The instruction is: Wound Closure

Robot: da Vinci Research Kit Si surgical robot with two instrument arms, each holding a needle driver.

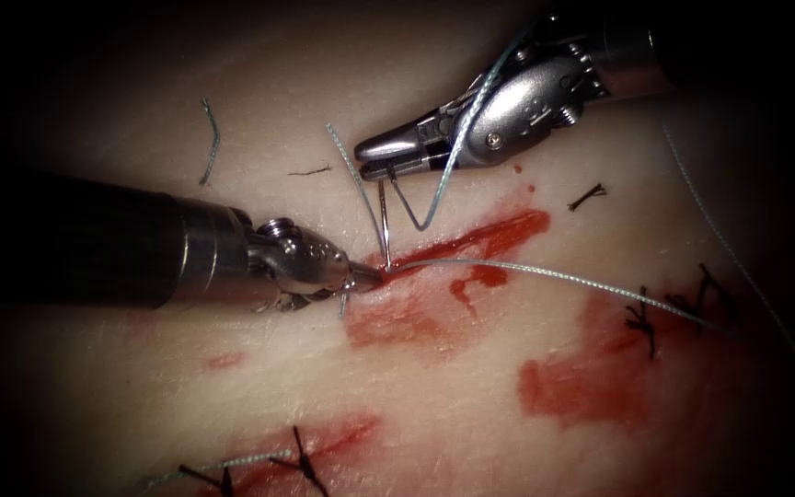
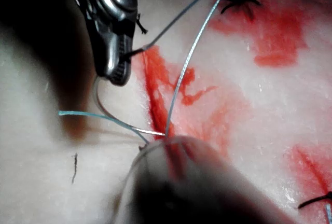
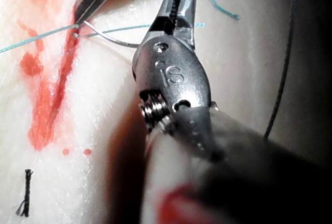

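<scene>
- Steel needle (image 1: 385, 221) stands nearly upright at the cut's (image 1: 471, 241) left end, long axis vertical in the endoscope view, lower end at the tissue (image 1: 471, 414).
- My right pincer (image 1: 370, 158) is pressed together on its upper end; my left pincer (image 1: 365, 276) pinches at its base, beside the thread (image 1: 545, 272).
- Mid-stitch, I judge; the next move calls for following the curve.

I've got the tissue (image 1: 471, 433) under everything here, pale with a cut (image 1: 471, 244) running through it. Red fluid (image 1: 591, 368) sits in patches around the cut and off to its right. A few dark stitches (image 1: 641, 322) are tied on the right and along the bottom edge. Loose cut ends of thread (image 1: 209, 138) lie on the left.
</scene>
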